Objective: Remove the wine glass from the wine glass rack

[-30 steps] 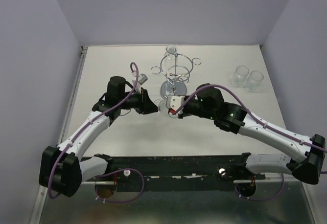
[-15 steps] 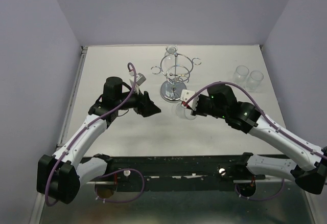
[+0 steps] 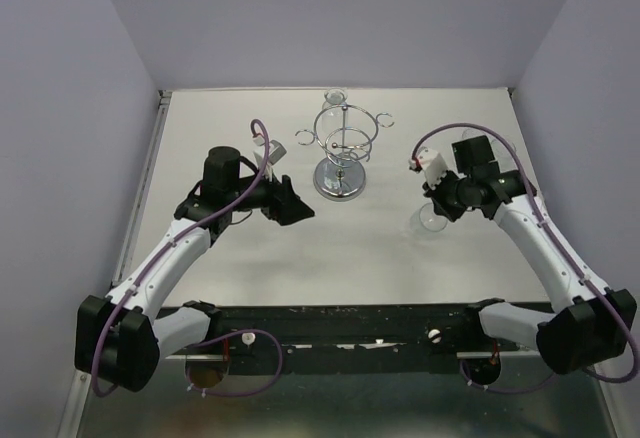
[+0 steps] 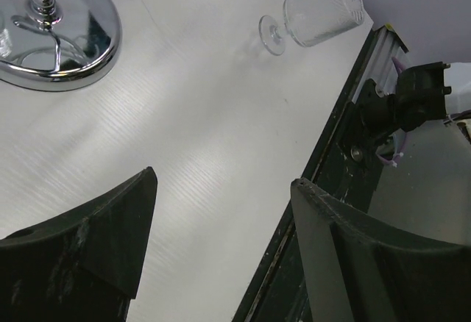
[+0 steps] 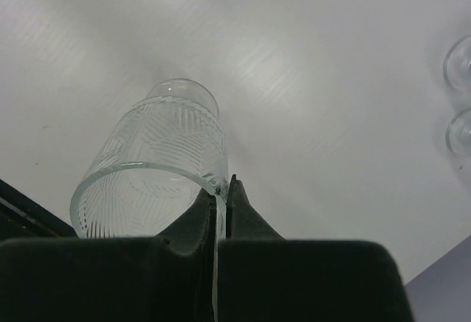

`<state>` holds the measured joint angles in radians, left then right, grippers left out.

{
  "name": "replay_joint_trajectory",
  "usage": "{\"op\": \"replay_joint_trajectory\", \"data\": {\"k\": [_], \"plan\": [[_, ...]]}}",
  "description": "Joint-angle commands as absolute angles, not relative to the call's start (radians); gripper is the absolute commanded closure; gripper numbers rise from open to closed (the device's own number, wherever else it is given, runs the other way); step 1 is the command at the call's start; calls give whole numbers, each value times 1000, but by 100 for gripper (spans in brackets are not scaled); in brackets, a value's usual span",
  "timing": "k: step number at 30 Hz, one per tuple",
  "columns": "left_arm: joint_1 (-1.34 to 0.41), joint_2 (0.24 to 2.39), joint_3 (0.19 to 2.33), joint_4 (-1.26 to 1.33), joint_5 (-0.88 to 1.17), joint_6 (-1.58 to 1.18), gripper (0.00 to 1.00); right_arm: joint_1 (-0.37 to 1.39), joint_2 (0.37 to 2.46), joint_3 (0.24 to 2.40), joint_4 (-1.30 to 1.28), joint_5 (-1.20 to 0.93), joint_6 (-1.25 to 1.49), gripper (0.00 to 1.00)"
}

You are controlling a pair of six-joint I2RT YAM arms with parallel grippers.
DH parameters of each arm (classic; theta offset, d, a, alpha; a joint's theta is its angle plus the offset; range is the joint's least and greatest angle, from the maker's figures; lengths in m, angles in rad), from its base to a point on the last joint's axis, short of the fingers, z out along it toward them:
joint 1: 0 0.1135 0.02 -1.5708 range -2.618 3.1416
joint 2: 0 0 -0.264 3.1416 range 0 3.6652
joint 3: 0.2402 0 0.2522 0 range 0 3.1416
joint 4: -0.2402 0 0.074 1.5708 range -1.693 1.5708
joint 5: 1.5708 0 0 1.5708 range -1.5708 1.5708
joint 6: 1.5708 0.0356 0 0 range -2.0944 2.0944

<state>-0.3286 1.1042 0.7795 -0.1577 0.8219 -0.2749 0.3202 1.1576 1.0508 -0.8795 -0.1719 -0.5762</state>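
Clear ribbed stemmed wine glass (image 5: 158,167) is off the shiny chrome wire rack (image 3: 342,148), tilted over the white table (image 3: 350,253) to the rack's right. Right gripper (image 3: 445,203) has its black fingers clamped on the rim. Left gripper (image 4: 221,182) is wide open and empty, near the rack base.

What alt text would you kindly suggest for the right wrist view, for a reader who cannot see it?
The right gripper pinches the rim of a clear, patterned wine glass, held tilted over a white table. Two more glasses show at the right edge.
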Motion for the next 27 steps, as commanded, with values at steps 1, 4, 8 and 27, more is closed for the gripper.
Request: {"op": "replay_joint_trajectory", "data": {"k": [1, 4, 8, 27], "plan": [[-324, 1117, 825, -140, 815, -250, 17, 145, 1232, 1129, -940, -241, -560, 99], [-322, 1118, 830, -146, 810, -242, 17, 14, 1313, 1189, -946, -235, -542, 99], [-321, 1108, 830, -166, 804, -227, 17, -99, 1423, 1290, -954, -170, -519, 99], [-307, 1078, 848, -248, 779, -167, 16, -314, 1782, 1611, -1003, -63, -491, 99]]}}
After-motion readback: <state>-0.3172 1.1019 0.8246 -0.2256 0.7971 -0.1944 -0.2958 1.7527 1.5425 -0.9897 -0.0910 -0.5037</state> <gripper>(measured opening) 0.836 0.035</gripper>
